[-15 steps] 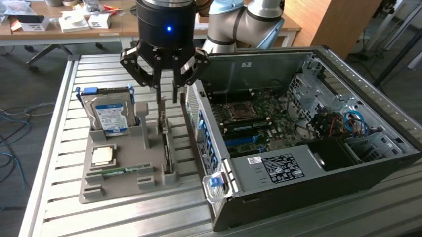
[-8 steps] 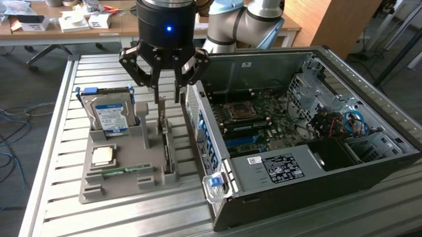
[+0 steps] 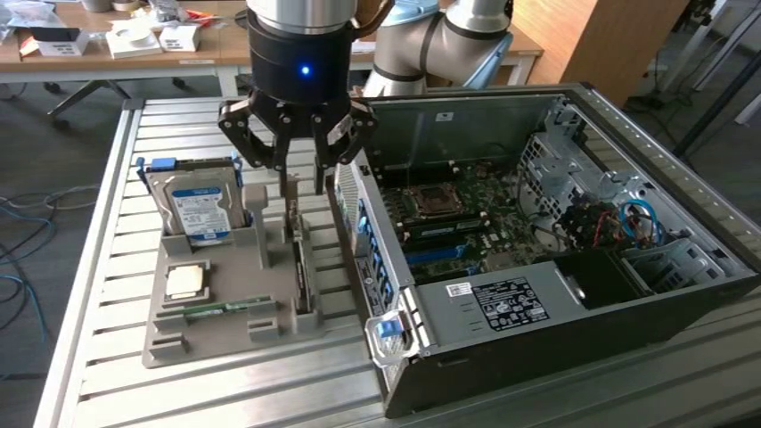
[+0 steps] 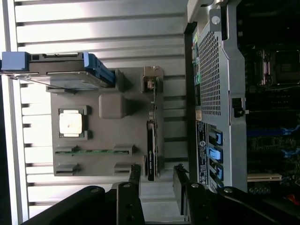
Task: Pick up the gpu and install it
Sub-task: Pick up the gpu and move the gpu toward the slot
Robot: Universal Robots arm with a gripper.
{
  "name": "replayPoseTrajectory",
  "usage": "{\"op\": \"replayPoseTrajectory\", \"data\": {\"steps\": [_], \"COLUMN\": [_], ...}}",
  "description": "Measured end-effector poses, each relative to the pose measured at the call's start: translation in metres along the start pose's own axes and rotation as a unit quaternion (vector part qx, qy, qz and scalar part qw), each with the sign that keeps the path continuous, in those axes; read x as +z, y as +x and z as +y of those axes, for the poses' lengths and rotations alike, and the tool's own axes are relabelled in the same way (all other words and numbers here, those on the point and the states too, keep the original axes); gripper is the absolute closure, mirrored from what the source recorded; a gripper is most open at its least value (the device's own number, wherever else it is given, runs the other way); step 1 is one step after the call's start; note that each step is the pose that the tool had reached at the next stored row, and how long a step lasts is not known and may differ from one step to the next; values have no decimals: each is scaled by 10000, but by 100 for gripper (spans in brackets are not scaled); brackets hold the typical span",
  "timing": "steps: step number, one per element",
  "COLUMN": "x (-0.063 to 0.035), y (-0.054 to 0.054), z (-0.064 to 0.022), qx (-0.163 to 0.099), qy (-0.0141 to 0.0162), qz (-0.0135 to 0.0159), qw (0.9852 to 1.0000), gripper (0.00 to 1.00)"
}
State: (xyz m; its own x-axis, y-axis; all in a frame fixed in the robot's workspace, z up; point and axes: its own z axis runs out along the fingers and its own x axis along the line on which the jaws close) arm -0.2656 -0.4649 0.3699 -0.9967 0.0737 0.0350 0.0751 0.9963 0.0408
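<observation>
Slatted table (image 3: 178,392) below; hand (image 3: 302,185) points straight down, spread apart, over edge-standing gpu (image 3: 301,267).

tray (image 3: 226,276) grey | hard drive (image 3: 200,207) silver, blue-white label | hand (image 3: 301,183) black | table (image 3: 178,125) ribbed silver

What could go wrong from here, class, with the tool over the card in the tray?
The open tool hangs over the thin dark graphics card standing on edge in the grey plastic tray; closing off-centre might tip it. The open black computer case stands close beside; a finger could strike its wall.
</observation>
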Motion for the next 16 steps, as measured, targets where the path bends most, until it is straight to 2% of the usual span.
{"op": "replayPoseTrajectory", "data": {"steps": [16], "x": [291], "y": [-10], "z": [-12], "qx": [0], "qy": [0], "qz": [0], "qw": [10000], "gripper": [58]}}
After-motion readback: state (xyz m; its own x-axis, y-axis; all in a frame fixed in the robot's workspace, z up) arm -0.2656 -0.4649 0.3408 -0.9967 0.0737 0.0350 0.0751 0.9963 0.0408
